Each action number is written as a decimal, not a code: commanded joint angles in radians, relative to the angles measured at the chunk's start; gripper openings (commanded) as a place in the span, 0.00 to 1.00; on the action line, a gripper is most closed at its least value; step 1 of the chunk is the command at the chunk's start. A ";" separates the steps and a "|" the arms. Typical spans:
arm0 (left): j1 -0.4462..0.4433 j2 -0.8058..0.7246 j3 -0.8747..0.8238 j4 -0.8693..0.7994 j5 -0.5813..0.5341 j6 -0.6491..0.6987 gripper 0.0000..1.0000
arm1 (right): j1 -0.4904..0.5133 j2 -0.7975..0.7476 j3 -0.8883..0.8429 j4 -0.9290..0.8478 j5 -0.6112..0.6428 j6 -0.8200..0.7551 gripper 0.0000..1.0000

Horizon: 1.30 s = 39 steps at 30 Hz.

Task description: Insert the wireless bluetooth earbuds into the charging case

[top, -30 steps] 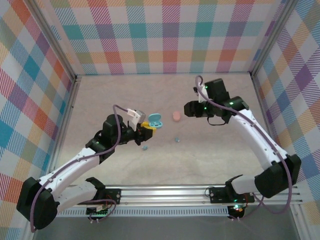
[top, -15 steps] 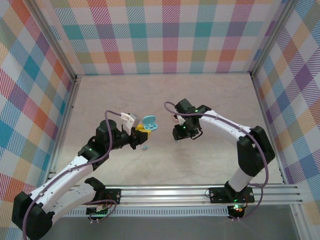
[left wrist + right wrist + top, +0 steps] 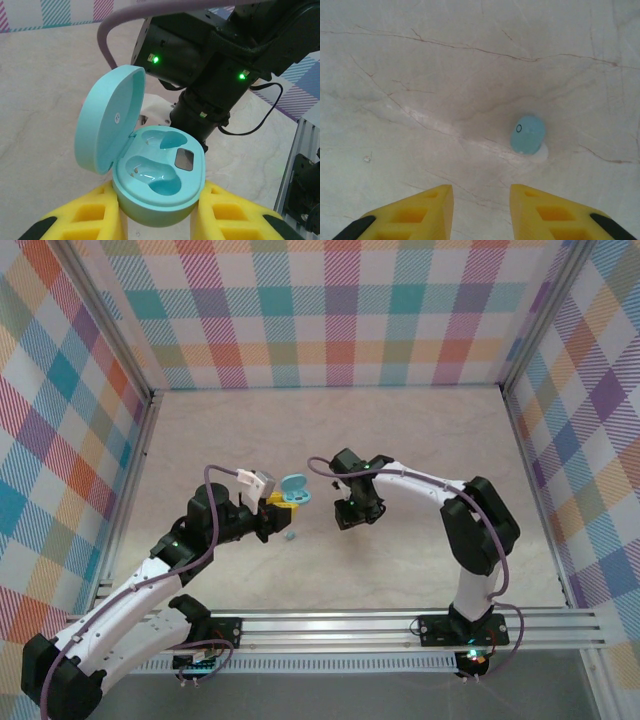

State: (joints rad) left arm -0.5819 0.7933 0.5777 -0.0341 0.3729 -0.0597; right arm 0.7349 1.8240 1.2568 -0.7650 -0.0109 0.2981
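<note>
One case in left tool | right tool aimed straight down

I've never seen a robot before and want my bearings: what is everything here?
Charging case: one, light blue, lid open, wells empty, in the left jaws.
Earbuds: two, light blue, on the table; one near the case, the other ahead of the right jaws.
Table: one, pale marble.
Walls: three, pastel plaid, around the table.
Left arm: one, black and white; yellow jaws shut on the case.
Right arm: one, black and white; yellow jaws open, empty.
</note>
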 commanded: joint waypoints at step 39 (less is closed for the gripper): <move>0.002 -0.048 -0.016 -0.019 0.007 -0.002 0.18 | 0.003 0.141 0.097 -0.083 0.114 -0.043 0.29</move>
State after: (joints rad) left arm -0.5819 0.7616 0.5659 -0.0528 0.3725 -0.0601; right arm 0.7345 1.9461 1.3689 -0.8146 0.1055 0.2504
